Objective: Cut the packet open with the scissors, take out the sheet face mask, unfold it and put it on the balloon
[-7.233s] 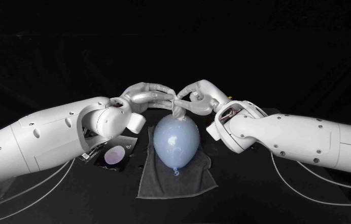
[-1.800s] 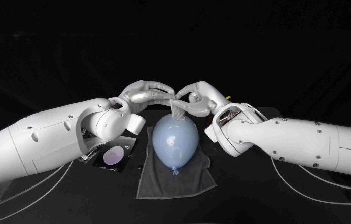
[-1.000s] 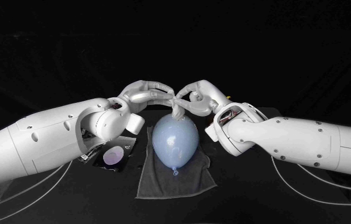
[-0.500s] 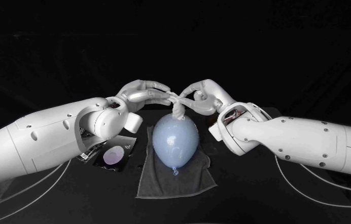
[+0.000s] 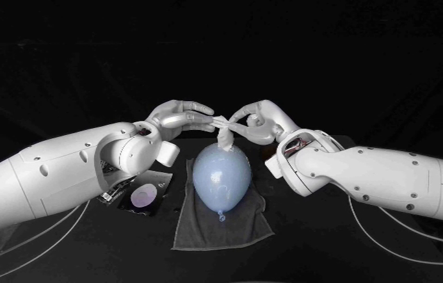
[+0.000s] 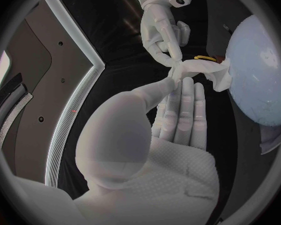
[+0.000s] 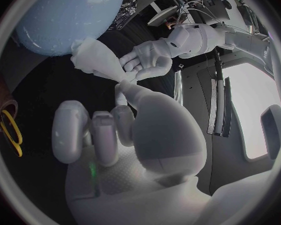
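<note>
Pinching the sheet face mask (image 5: 225,139) from both sides above the balloon (image 5: 221,175).
The left hand (image 5: 182,118) and right hand (image 5: 256,120) each clamp fingertips on the bunched mask's top, apparently to pull it apart and unfold it; the balloon lies on a grey towel (image 5: 221,228) mid-table, directly beneath, ready to receive it.

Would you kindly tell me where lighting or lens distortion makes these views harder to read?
Head view: the black table merges with the dark backdrop, while the balloon and grey towel stand out lit. Left wrist view: fisheye swells the left hand and curves the balloon against the rim. Right wrist view: a bright panel glares white.
</note>
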Tool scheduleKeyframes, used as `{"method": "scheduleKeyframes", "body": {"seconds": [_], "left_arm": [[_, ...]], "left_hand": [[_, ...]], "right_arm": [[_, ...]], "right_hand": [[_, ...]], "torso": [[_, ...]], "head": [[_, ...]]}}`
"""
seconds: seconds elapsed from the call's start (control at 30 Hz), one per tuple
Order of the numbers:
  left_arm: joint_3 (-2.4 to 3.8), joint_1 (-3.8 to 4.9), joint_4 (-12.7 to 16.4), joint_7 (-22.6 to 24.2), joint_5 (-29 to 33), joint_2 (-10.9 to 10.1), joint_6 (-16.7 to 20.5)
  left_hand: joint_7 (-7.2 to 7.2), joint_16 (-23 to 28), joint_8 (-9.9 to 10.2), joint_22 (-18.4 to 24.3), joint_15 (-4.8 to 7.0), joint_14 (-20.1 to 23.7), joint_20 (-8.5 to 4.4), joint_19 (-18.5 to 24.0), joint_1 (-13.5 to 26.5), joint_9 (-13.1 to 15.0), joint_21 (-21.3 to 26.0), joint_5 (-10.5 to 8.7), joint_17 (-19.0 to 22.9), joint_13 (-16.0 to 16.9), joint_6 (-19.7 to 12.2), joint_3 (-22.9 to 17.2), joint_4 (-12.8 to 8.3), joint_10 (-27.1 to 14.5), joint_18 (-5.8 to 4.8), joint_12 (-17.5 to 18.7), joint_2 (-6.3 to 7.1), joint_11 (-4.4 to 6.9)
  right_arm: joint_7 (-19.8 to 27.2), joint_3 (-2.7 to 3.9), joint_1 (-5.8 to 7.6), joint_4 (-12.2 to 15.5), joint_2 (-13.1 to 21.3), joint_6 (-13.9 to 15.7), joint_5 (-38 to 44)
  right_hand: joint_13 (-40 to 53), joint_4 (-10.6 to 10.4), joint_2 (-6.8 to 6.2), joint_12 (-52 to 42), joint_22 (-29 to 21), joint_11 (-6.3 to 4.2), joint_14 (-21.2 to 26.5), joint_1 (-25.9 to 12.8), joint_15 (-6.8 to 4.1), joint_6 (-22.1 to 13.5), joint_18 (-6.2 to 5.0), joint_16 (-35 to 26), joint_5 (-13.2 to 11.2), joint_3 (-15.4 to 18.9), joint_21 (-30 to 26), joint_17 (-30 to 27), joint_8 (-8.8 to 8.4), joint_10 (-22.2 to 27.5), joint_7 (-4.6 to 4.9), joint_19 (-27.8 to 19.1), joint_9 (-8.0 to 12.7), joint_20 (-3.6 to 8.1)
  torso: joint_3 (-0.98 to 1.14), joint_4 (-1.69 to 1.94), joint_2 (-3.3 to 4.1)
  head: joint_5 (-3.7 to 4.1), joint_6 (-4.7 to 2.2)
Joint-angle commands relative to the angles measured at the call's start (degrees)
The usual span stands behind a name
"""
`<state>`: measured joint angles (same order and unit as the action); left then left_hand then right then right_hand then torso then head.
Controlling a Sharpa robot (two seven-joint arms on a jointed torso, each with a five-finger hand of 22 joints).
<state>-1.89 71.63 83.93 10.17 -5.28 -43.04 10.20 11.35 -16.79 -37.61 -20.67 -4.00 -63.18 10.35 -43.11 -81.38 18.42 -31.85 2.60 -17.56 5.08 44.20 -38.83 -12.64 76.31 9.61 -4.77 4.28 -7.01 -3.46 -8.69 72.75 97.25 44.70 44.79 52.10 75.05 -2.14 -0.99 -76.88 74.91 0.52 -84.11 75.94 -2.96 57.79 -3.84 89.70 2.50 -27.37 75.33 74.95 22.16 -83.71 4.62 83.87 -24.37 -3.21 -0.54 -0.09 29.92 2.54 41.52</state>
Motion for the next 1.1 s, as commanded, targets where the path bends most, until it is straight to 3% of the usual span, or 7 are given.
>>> {"method": "scheduleKeyframes", "body": {"seconds": [0.03,0.2,0.4,0.57,0.73,0.9,1.1], "left_arm": [[0.07,0.05,0.15,0.92,-0.52,0.15,-0.24],[0.10,0.10,0.25,1.33,-2.14,0.30,-0.88],[0.15,0.72,-0.45,1.90,-4.32,0.69,-1.40],[0.18,2.24,-2.10,2.64,-7.84,1.31,-1.93],[0.21,4.85,-4.46,3.55,-13.91,2.13,-2.40],[0.23,6.90,-5.92,4.02,-18.45,2.69,-2.23],[0.24,8.79,-7.25,4.60,-22.13,3.27,-1.74]], "left_hand": [[-0.11,0.29,-0.40,0.11,0.04,-0.52,0.39,0.07,-0.80,-0.10,0.27,0.24,0.06,1.10,-0.36,-1.39,-1.11,0.14,0.54,-0.28,-0.36,0.33],[-0.09,0.49,-0.41,0.25,0.02,-0.61,0.55,0.28,-0.73,-0.14,0.46,0.24,0.11,1.15,-0.39,-1.46,-1.08,0.07,0.47,-0.34,-0.36,0.31],[-0.09,0.51,-0.41,0.26,0.02,-0.62,0.57,0.29,-0.72,-0.15,0.47,0.24,0.11,1.16,-0.40,-1.46,-1.08,0.06,0.47,-0.35,-0.36,0.31],[-0.09,0.57,-0.40,0.25,0.02,-0.64,0.54,0.26,-0.77,-0.17,0.44,0.23,0.12,1.17,-0.41,-1.48,-1.10,0.03,0.52,-0.36,-0.38,0.31],[-0.10,0.68,-0.39,0.24,0.03,-0.68,0.48,0.19,-0.90,-0.20,0.37,0.23,0.14,1.20,-0.44,-1.47,-1.21,-0.02,0.62,-0.39,-0.36,0.31],[-0.10,0.72,-0.39,0.24,0.04,-0.72,0.47,0.19,-0.96,-0.22,0.35,0.22,0.14,1.21,-0.44,-1.46,-1.27,-0.03,0.64,-0.41,-0.33,0.32],[-0.12,0.78,-0.38,0.23,0.05,-0.76,0.45,0.19,-1.06,-0.24,0.32,0.22,0.14,1.23,-0.43,-1.44,-1.35,-0.04,0.67,-0.43,-0.29,0.33]], "right_arm": [[0.75,0.11,0.13,0.09,0.11,-0.19,-1.18],[0.69,0.26,1.06,-0.37,0.14,-2.33,-1.91],[0.53,0.36,3.32,-1.35,0.10,-6.87,-3.28],[-0.62,0.41,6.00,-2.62,0.04,-12.68,-3.96],[-2.79,0.43,9.09,-4.30,-0.16,-19.81,-3.75],[-4.98,0.44,11.05,-5.96,-0.61,-25.00,-2.65],[-7.48,0.44,12.45,-7.02,-1.08,-28.40,-0.62]], "right_hand": [[5.52,0.11,-0.13,0.22,11.13,-0.36,-5.89,0.11,-0.43,0.22,0.87,0.30,0.28,-0.29,0.16,15.05,0.28,-0.08,-0.04,0.77,-0.09,0.39],[5.90,0.36,0.09,-0.31,11.21,-0.42,-5.89,0.23,-0.47,0.25,0.93,0.30,0.29,-0.73,0.44,15.05,0.63,-0.36,-0.12,0.87,-0.29,0.42],[6.21,0.71,0.14,-0.72,11.23,-0.45,-5.89,0.36,-0.50,0.24,0.95,0.30,0.29,-1.13,0.54,15.05,0.91,-0.57,-0.14,0.90,-0.46,0.45],[6.40,0.96,0.12,-0.97,11.23,-0.46,-5.89,0.43,-0.51,0.22,0.95,0.30,0.29,-1.41,0.54,15.05,1.08,-0.70,-0.14,0.90,-0.57,0.47],[6.69,1.42,0.06,-1.35,11.28,-0.46,-5.89,0.50,-0.50,0.18,0.98,0.30,0.29,-1.89,0.69,15.05,1.36,-0.90,-0.12,0.94,-0.74,0.50],[6.85,1.84,-0.04,-1.56,11.30,-0.45,-5.89,0.52,-0.45,0.19,1.00,0.30,0.29,-2.35,0.78,15.05,1.61,-1.02,-0.11,0.97,-0.88,0.50],[7.00,2.25,-0.16,-1.74,11.34,-0.43,-5.89,0.47,-0.42,0.19,1.04,0.30,0.29,-2.84,0.92,15.05,1.85,-1.13,-0.09,1.01,-1.01,0.49]], "torso": [[-0.03,0.00,0.01],[-0.05,0.02,-0.02],[-0.05,0.03,-0.11],[-0.04,-0.02,-0.22],[-0.06,0.05,-0.39],[-0.05,0.07,-0.78],[-0.06,0.12,-1.13]], "head": [[0.01,-0.02],[0.03,-0.28],[0.13,-0.63],[0.10,-1.11],[0.13,-1.65],[0.08,-2.13],[-0.14,-2.69]]}}
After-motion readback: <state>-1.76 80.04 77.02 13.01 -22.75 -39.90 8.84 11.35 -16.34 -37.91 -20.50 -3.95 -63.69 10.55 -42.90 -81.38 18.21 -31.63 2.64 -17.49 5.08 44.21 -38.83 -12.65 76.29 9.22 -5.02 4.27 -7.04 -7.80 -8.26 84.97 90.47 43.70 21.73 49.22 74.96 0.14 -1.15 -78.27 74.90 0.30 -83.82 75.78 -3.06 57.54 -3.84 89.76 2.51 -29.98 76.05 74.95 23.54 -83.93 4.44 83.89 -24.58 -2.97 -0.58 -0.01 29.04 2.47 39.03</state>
